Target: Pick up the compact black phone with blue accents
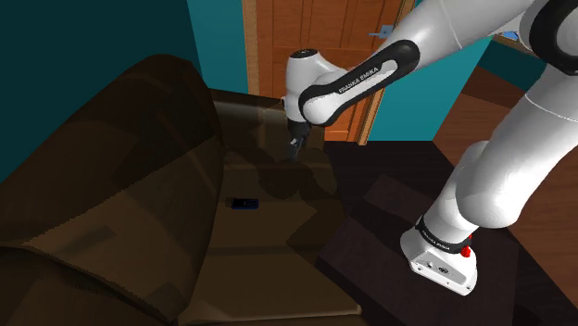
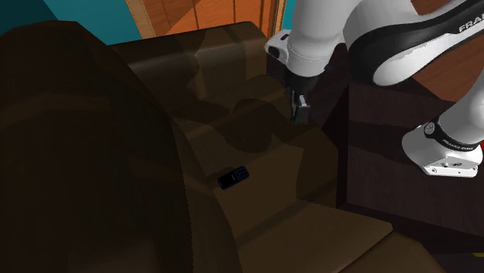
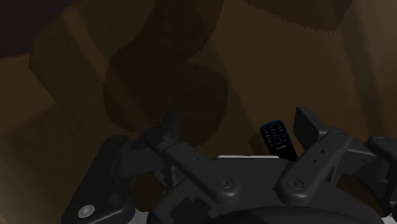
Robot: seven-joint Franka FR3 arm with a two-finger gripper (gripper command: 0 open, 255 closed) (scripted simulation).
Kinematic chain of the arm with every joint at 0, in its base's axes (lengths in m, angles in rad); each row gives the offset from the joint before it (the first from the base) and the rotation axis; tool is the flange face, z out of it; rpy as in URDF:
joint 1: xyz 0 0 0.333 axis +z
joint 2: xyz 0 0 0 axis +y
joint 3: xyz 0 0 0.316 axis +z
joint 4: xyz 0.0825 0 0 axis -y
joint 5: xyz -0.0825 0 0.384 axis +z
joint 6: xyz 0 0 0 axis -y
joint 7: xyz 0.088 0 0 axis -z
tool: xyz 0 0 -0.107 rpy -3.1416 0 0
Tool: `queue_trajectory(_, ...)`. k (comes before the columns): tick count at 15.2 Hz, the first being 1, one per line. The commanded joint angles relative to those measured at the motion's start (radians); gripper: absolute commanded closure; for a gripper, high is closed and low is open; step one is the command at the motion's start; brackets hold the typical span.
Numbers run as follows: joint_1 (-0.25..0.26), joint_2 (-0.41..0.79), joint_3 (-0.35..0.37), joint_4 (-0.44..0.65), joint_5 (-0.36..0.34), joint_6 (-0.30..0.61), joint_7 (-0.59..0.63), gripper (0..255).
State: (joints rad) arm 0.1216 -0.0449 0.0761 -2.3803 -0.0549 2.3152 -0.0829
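As framed by the shoulder view, a black, blue-edged phone [image 1: 245, 203] is laid on a brown sofa [image 1: 269, 264], well apart from the jaws. Second exterior view: the phone [image 2: 233, 177] is seen beside the backrest [image 2: 85, 155]. Wrist view: the jaws are spread apart.

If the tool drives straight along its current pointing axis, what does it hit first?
Most likely the brown sofa seat, in the shadowed patch under the tool, not the phone. In the wrist view the phone lies off-centre, near one side of the open tool. Depth is hard to judge.
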Motion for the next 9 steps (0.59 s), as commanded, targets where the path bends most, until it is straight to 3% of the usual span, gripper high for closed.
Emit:
queue_trajectory(1, 0.009, 0.070, 0.008, 0.025, -0.005, 0.053, -0.015, 0)
queue_trajectory(9, 0.043, 0.363, 0.036, 0.190, -0.045, 0.205, -0.066, 0)
